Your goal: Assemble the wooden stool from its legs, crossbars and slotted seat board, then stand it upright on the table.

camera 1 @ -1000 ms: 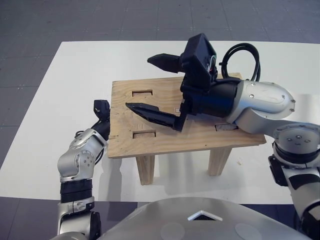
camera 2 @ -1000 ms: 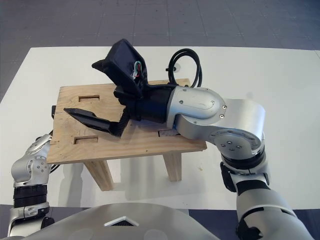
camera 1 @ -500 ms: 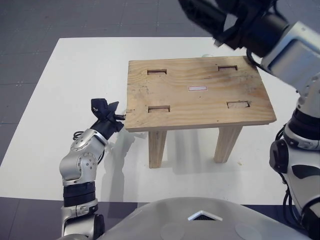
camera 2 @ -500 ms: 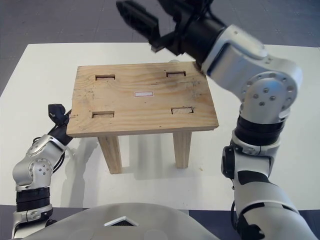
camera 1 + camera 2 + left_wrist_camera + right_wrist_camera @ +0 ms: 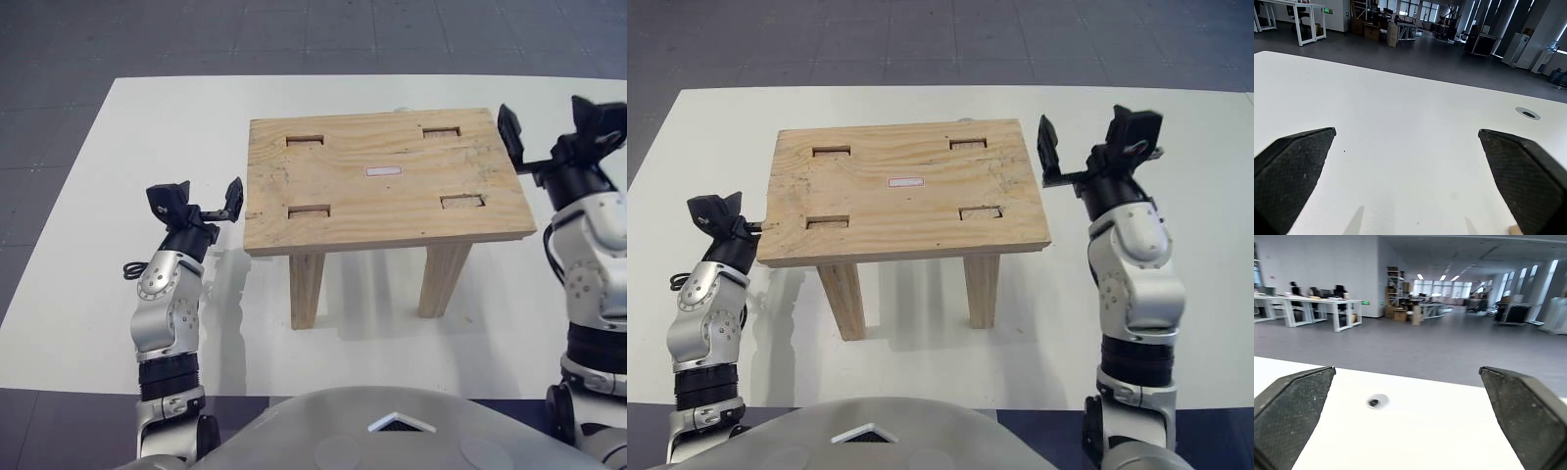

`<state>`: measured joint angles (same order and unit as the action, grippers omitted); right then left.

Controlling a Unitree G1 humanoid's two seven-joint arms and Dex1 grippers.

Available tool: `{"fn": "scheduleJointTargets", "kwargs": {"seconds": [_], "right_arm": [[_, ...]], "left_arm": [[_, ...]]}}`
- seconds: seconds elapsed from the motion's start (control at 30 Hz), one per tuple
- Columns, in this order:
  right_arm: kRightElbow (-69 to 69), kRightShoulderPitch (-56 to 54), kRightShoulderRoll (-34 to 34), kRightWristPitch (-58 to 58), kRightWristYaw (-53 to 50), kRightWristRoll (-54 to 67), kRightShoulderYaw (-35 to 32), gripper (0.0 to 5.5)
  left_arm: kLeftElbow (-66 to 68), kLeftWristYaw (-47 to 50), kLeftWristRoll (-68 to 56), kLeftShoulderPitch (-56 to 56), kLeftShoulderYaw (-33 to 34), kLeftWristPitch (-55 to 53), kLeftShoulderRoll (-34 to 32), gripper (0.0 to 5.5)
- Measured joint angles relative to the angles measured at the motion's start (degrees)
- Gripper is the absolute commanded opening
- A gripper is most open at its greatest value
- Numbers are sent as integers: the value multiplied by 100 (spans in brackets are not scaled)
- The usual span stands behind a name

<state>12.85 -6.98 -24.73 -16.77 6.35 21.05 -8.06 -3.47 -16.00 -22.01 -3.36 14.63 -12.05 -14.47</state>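
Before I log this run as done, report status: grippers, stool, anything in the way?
Left gripper open, empty, close left of stool. Right gripper open, empty, just right of it. Stool assembled, upright on table. Nothing seen in the way.

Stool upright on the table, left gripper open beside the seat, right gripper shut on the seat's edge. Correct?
Not quite: the right gripper is open and holds nothing, as the right wrist view shows. The stool does stand upright on the table, left gripper open beside it.
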Motion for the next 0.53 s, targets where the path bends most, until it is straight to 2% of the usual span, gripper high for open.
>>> {"fn": "scheduleJointTargets", "kwargs": {"seconds": [0.2, 0.53], "right_arm": [[-1920, 105, 597, 1207, 62, -628, 13, 550], [-2660, 215, 842, 1774, 165, -1173, 75, 550]], "left_arm": [[1359, -372, 94, 669, -8, 864, 60, 546], [1955, -495, 302, 902, 43, 1261, 44, 546]]}}
